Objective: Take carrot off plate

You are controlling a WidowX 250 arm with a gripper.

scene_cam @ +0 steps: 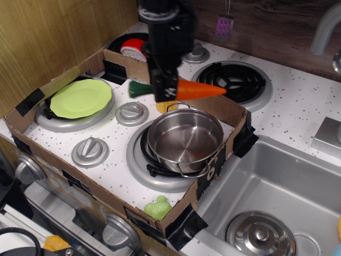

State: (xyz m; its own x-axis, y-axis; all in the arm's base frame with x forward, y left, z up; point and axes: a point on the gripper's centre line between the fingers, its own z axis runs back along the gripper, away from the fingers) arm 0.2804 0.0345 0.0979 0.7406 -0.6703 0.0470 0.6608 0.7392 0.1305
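Observation:
My gripper is shut on the orange carrot near its dark green top. It holds the carrot level in the air, tip pointing right, above the back edge of the silver pot. The lime-green plate lies bare on the left burner, well to the left of the gripper. The arm hides most of the yellow corn cob.
A cardboard wall rings the stove top. Silver knobs sit between the burners. A red and white item lies on the back-left burner. The black coil burner is at the back right. The sink is at the right.

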